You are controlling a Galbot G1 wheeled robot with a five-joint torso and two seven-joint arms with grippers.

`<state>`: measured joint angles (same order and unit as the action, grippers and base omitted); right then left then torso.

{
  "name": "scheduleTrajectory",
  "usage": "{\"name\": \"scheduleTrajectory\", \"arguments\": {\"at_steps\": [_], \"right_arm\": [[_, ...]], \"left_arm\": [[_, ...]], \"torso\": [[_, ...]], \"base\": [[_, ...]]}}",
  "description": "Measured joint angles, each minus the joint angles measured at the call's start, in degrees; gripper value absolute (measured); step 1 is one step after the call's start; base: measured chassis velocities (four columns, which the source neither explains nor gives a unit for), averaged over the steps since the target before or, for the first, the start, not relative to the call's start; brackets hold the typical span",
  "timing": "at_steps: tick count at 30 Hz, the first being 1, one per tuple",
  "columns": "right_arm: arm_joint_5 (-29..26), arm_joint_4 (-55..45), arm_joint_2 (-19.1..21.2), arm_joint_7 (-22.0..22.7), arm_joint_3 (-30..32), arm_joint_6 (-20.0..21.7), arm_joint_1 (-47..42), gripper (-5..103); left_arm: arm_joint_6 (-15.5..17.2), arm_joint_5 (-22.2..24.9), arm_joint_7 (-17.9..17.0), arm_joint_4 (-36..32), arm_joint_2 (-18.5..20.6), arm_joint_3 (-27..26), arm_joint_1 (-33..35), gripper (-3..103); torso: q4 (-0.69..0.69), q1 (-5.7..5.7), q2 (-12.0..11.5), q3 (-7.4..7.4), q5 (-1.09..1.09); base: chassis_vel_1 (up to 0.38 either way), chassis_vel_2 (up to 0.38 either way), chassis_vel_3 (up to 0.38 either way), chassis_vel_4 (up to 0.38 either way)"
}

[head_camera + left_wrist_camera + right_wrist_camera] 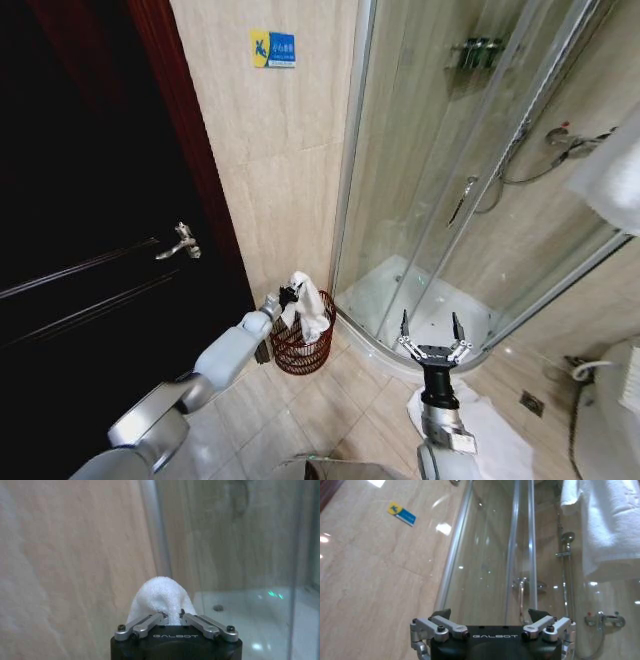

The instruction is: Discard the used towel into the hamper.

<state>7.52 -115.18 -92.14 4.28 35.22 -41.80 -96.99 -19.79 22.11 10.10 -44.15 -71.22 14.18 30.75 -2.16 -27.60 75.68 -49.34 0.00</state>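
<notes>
The hamper, a small reddish-brown wire basket, stands on the floor against the wall beside the shower enclosure. A white towel hangs over its rim, partly inside it. My left gripper is just above the hamper's near rim, shut on the towel's top. In the left wrist view the towel bulges up between the closed fingers of my left gripper. My right gripper stands open in front of the shower base, nothing between its fingers, and shows open in the right wrist view.
A dark wooden door with a metal handle is at the left. The curved glass shower enclosure fills the right. A white mat lies on the tiled floor below my right arm. White towels hang at the right.
</notes>
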Motion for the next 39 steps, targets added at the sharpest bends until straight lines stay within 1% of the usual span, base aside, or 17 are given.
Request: {"name": "scheduleTrajectory", "arguments": {"at_steps": [3,4,5,8,11,14,15,18,22,24,30,32,39], "right_arm": [[-0.2,0.3,0.0,0.3,0.2,-0.2,0.1,100],[-0.4,0.4,0.0,0.3,0.4,-0.3,0.1,100],[-0.4,0.4,0.0,0.3,0.4,-0.3,0.1,100],[-0.7,0.5,0.0,0.4,0.6,-0.3,0.1,100],[-1.1,0.6,0.0,0.4,0.7,-0.4,0.0,100],[-1.8,1.4,0.0,0.4,0.7,-0.9,0.3,100],[-1.8,1.4,0.0,0.4,0.7,-0.9,0.3,100],[-2.0,0.5,0.0,0.3,0.5,-0.9,-0.1,100],[-2.1,-0.1,0.0,0.2,0.5,-0.9,-0.2,100],[-2.2,-0.2,0.0,0.2,0.5,-0.9,-0.3,100],[-2.2,-0.2,0.0,0.2,0.6,-1.4,-0.6,100],[-2.2,-0.2,0.0,0.2,0.7,-1.9,-0.7,100],[-3.0,-1.5,0.0,-0.8,0.7,-1.6,-2.1,100]], "left_arm": [[-0.9,-0.7,0.8,1.9,-0.3,1.3,-0.4,3],[-1.6,-1.0,1.1,3.5,-0.7,2.4,-0.8,3],[-1.6,-1.0,1.1,3.5,-0.7,2.4,-0.8,3],[-3.3,-3.1,1.0,8.4,-2.2,3.4,-1.8,3],[-3.9,-3.8,1.0,10.2,-2.7,4.0,-2.1,3],[-5.2,-6.0,1.8,14.9,-3.8,5.4,-3.3,3],[-5.2,-6.0,1.8,14.9,-3.8,5.4,-3.3,3],[-5.8,-7.7,2.5,18.7,-5.5,5.9,-4.5,3],[-6.0,-8.4,3.1,21.0,-6.7,6.8,-5.4,3],[-6.1,-9.1,3.3,23.3,-8.0,7.0,-6.4,3],[-5.1,-9.7,3.4,24.2,-9.2,7.9,-6.6,3],[-4.5,-10.4,2.7,24.4,-9.9,7.9,-6.5,3],[-4.3,-11.6,2.2,23.8,-10.4,7.0,-5.5,3]], "torso": [[0.00,0.00,0.0,0.00,0.01],[0.00,0.00,0.0,0.00,0.00],[0.00,0.00,0.0,0.00,0.00],[0.00,0.00,0.0,0.00,0.00],[0.01,0.00,0.0,0.00,0.00],[-0.01,0.00,0.0,0.00,0.01],[-0.01,0.00,0.0,0.00,0.01],[0.00,0.00,0.0,0.00,0.01],[0.00,0.00,0.0,0.00,0.00],[0.01,0.00,0.0,0.00,0.01],[0.00,0.00,0.0,0.00,0.00],[0.00,0.00,0.0,0.00,0.01],[0.00,0.00,0.0,0.00,0.00]], "base": [[0.000,0.000,0.000,0.000],[0.000,0.000,0.000,0.000],[0.000,0.000,0.000,0.000],[0.000,0.000,0.000,0.000],[0.000,0.000,0.000,0.000],[0.000,0.000,0.000,0.000],[0.000,0.000,0.000,0.000],[0.000,0.000,0.000,0.000],[0.000,0.000,0.000,0.000],[0.000,0.000,0.000,0.000],[0.000,0.000,0.000,0.000],[0.000,0.000,0.000,0.000],[0.000,0.000,0.000,0.000]]}}
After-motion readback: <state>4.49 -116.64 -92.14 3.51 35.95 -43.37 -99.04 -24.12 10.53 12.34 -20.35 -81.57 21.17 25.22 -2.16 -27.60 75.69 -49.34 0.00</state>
